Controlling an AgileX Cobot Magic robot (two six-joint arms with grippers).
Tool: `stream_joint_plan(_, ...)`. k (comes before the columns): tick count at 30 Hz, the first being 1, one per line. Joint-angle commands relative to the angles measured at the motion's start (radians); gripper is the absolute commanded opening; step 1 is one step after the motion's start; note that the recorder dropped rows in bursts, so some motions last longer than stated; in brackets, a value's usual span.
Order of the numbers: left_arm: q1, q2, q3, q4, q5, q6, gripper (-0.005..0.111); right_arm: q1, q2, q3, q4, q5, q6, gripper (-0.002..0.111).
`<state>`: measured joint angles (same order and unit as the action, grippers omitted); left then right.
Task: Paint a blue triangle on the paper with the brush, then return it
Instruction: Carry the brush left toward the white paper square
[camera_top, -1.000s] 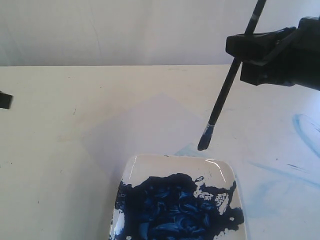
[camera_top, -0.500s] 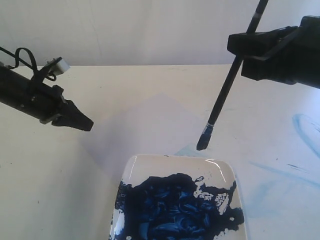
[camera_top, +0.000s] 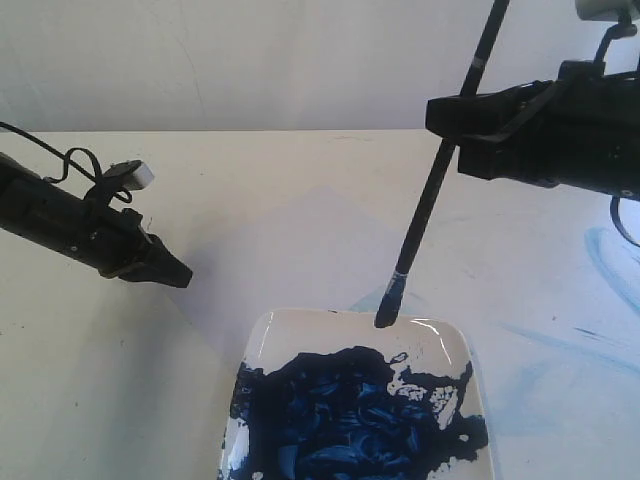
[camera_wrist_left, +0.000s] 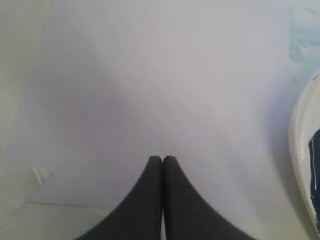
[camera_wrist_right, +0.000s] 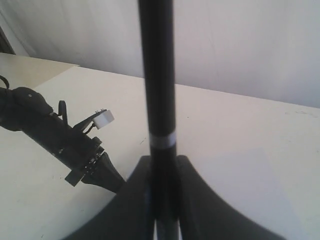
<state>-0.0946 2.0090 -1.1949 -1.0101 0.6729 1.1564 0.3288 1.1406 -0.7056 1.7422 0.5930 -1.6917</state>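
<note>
Brush (camera_top: 421, 215) tip now at plate (camera_top: 300, 332) rim, R gripper (camera_top: 447, 118) clamping it, L gripper (camera_top: 178, 274) closed

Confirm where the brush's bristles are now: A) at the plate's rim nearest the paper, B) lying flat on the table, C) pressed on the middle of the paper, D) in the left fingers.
A: the brush, held tilted in the right fingers, ends with its blue bristles at the rim of the plate beside the paper.

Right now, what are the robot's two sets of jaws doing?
Left gripper: jaws shut, holding nothing.
Right gripper: jaws shut on the brush.
</note>
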Motion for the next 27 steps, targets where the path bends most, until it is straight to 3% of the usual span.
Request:
stream_joint_plan(1, 0.001, 0.013, -0.006, -0.060, -0.013, 0.054, 0.000, 0.002, 0.018, -0.022, 0.002, 0.012, -0.011, 0.000)
stream_joint_plan(16, 0.001, 0.064, -0.006, -0.069, -0.048, 0.056, 0.000, 0.002, 0.194, -0.165, 0.002, 0.062, -0.018, 0.000)
stream_joint_plan(27, 0.001, 0.064, -0.006, -0.066, -0.050, 0.056, 0.000, 0.058, 0.523, -0.450, 0.002, 0.143, -0.273, 0.000)
